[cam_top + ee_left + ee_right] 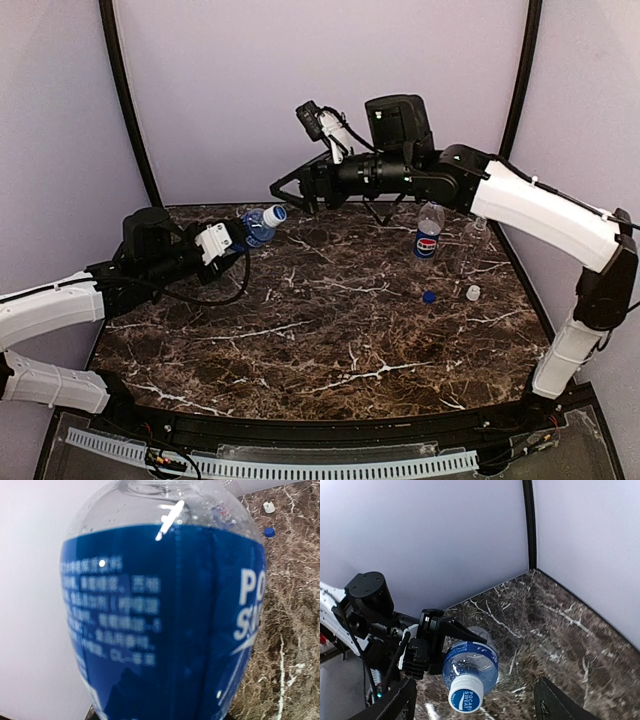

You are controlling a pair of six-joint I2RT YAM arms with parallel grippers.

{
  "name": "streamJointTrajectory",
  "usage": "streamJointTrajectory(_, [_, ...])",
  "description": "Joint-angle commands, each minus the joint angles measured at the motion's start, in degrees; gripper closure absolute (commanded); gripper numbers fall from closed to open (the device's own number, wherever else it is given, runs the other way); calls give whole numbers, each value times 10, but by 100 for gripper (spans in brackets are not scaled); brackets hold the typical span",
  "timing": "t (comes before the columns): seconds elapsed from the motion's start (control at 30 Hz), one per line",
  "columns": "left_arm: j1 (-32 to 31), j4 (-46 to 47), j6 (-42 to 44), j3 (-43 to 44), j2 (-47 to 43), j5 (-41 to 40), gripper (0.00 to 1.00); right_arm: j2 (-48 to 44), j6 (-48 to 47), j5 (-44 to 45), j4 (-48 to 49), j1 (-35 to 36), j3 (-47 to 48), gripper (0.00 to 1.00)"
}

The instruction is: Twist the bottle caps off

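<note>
Because the Pocari Sweat bottle [258, 226] is thin, light plastic, likely to dent or slip, the left claw [228, 238] clenches its labelled body above the desk [300, 330]. Its long axis lies nearly level, and the pale cap [275, 213] points right toward the right claw [290, 192]. That claw is released nearby, and the cap's rim looks like the place to pinch.
</note>
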Motion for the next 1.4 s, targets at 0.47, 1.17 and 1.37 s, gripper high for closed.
streamJointTrajectory(0.47, [-5,62,45,-11,7,-64,65,107,137,-21,-134,2,117,43])
streamJointTrajectory(1.17, [-6,-144,-1,34,-4,187,68,65,-365,-122,-169,76,11,100])
streamJointTrajectory(1.37, [-7,-228,-20,53,-3,280,70,47,-576,-36,-173,122,-38,100])
